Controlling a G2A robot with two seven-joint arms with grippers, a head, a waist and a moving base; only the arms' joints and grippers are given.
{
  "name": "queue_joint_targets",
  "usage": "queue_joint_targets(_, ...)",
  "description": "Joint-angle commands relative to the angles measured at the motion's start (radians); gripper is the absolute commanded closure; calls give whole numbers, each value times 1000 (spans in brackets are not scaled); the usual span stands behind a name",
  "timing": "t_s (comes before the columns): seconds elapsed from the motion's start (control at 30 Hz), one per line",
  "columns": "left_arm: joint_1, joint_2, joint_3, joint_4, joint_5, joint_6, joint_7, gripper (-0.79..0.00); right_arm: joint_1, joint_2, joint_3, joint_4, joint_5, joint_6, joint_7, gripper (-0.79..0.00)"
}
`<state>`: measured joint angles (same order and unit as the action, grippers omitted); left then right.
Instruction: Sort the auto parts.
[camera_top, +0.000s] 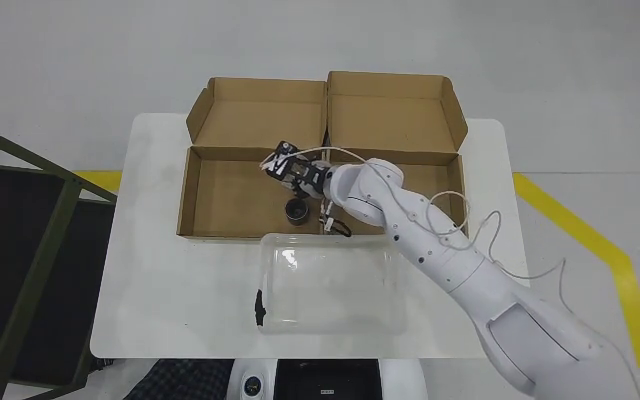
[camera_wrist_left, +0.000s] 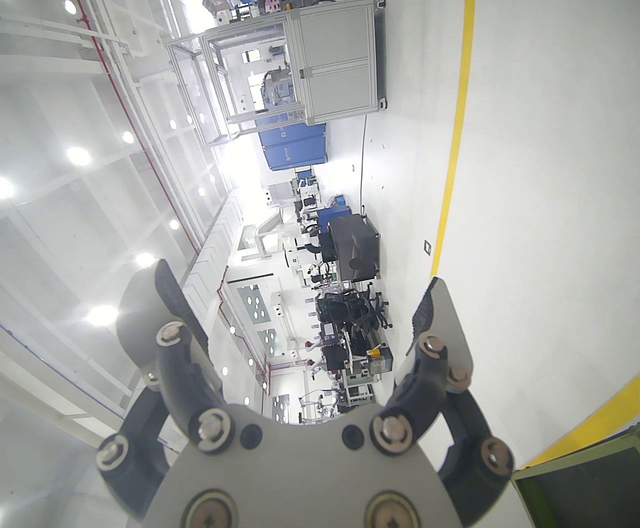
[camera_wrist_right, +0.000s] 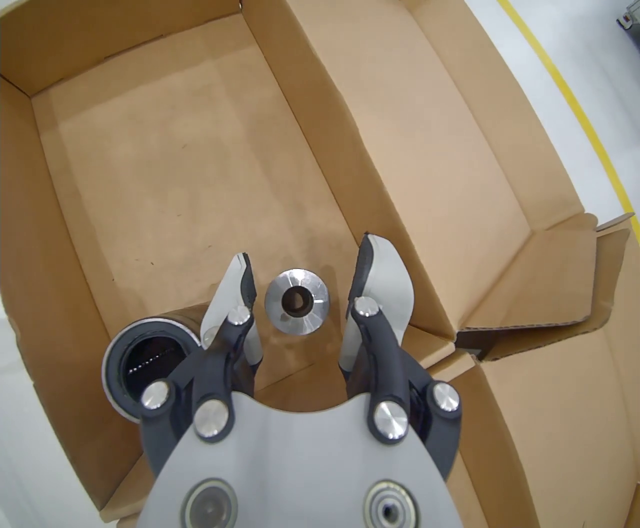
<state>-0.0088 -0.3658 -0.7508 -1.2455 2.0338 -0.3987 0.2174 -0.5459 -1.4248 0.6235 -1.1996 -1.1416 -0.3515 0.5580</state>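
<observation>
Table (camera_top: 150, 300); box (camera_wrist_right: 150, 150) holds cylinder (camera_wrist_right: 125, 360), steel ring (camera_wrist_right: 297, 300)

Pale grey floor (camera_top: 80, 60), yellow line (camera_wrist_left: 452, 165); white table (camera_top: 150, 290); bright ceiling lights (camera_wrist_left: 79, 156); blue cabinets (camera_wrist_left: 295, 145) far off.

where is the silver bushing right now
In the right wrist view the silver bushing lies on the cardboard box floor, untouched between the fingers of the open right pincer, a larger black cylinder beside it.

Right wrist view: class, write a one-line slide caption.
Right gripper, fingers open, over a silver bushing in the cardboard box, black hollow cylinder alongside.
</observation>
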Motion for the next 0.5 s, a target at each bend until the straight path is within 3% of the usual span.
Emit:
queue_joint_targets(0.0, 0, 0, 0, 0, 0, 0, 0, -785, -10, 6, 16, -31, -6, -10, 2, -369)
queue_joint_targets(0.13, 0, 0, 0, 0, 0, 0, 0, -785, -56, 25, 60, -139, -41, -23, 2, -391)
queue_joint_targets(0.2, 0, 0, 0, 0, 0, 0, 0, -785, -93, 39, 91, -208, -54, -30, -1, -459)
queue_joint_targets(0.37, 0, 0, 0, 0, 0, 0, 0, -785, -221, 82, 191, -422, -103, -64, -10, -533)
queue_joint_targets(0.47, 0, 0, 0, 0, 0, 0, 0, -785, -320, 110, 265, -556, -144, -90, -21, -643)
